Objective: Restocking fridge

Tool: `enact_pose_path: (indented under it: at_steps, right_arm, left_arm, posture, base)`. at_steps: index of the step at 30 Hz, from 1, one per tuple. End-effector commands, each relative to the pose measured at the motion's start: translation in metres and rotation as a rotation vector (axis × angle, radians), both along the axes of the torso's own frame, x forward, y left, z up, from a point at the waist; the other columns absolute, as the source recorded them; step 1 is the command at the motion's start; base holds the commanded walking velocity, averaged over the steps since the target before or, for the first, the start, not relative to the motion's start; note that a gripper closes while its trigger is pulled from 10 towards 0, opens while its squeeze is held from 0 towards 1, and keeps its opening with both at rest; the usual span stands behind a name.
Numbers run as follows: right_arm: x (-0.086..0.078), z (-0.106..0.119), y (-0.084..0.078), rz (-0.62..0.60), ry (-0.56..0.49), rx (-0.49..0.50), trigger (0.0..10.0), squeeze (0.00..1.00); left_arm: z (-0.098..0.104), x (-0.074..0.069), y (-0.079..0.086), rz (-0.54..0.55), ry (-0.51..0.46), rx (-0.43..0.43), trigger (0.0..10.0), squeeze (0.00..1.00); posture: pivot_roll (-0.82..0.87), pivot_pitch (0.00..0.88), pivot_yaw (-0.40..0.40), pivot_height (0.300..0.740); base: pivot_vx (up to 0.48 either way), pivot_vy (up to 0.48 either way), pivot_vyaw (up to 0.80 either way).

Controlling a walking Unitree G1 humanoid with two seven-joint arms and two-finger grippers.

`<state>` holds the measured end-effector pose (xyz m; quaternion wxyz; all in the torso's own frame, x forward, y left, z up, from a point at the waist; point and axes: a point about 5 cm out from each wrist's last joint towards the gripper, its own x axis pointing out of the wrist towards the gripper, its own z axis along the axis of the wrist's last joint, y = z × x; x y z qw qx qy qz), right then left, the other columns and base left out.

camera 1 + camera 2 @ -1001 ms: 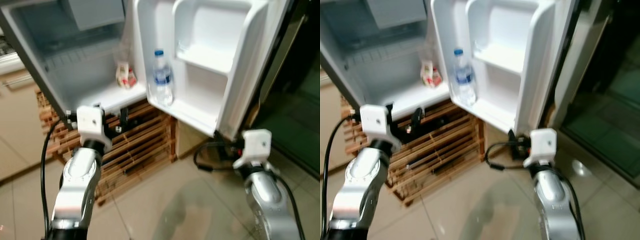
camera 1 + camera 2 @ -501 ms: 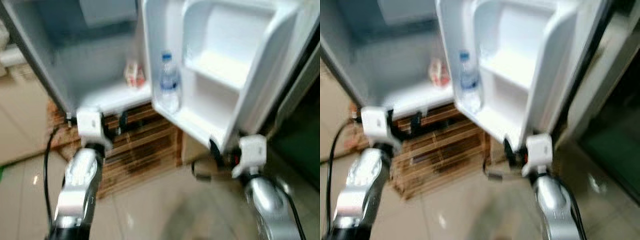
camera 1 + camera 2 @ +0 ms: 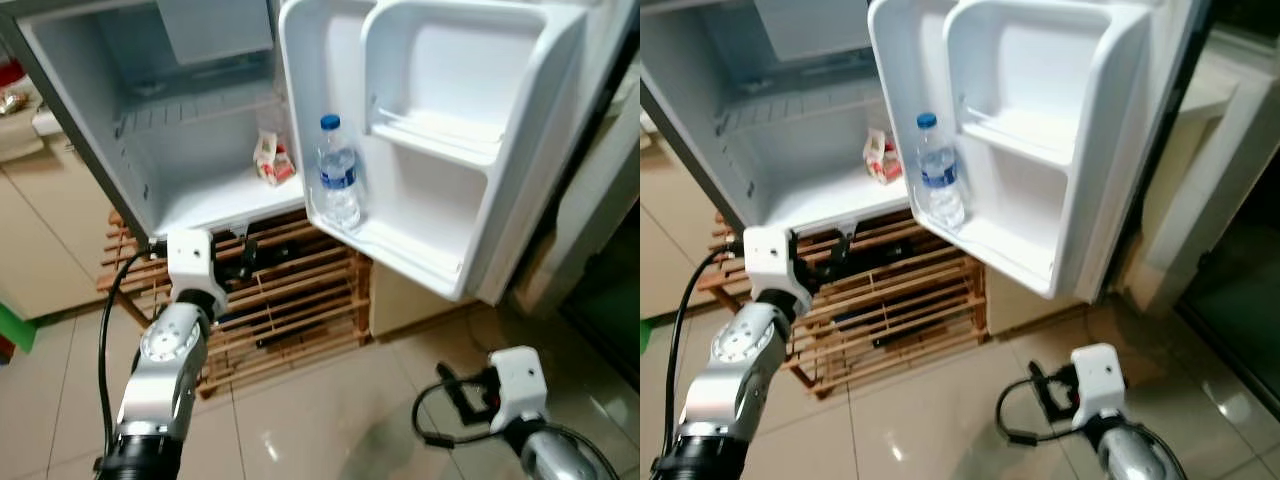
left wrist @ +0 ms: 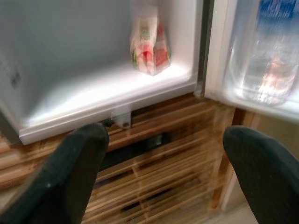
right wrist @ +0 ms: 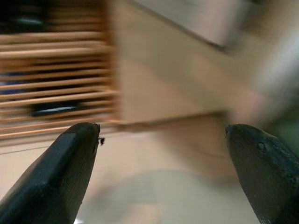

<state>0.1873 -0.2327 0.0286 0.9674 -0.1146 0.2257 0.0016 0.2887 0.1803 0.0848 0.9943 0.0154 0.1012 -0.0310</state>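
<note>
The fridge is seen open, with a water bottle stood upright in the door's lower shelf and a small carton set on the fridge floor. The left gripper is held spread wide and empty near the fridge's bottom edge, above a wooden rack. The right gripper is held low over the tiled floor, likewise spread wide with nothing gripped.

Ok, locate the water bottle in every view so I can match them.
Left eye view: water bottle stands in the door's lower shelf, center.
Right eye view: standing in that door shelf, left of center.
Left wrist view: blurred, upper right corner.
Right wrist view: not in it.
Shared landmark: the small carton on the fridge floor, beside the bottle.
</note>
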Motion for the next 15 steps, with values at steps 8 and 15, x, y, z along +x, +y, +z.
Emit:
enact_pose_path:
  at_steps: [8,15]
  right_arm:
    - [0.062,0.067,-0.047,-0.277,-0.299,-0.444,10.0,0.32]
    - [0.084,0.084,-0.028,-0.206,-0.401,-0.363,10.0,0.34]
  left_arm:
    - [-0.079,-0.017,0.039,0.102,0.434,0.139,10.0,0.0]
    - [-0.014,0.011,0.015,0.044,-0.04,0.023,10.0,0.0]
  posture:
    - [-0.14,0.0,0.107,0.74]
    - [-0.13,0.0,0.09,0.74]
  base:
    - [0.0,0.0,0.0]
    - [0.0,-0.067,0.0]
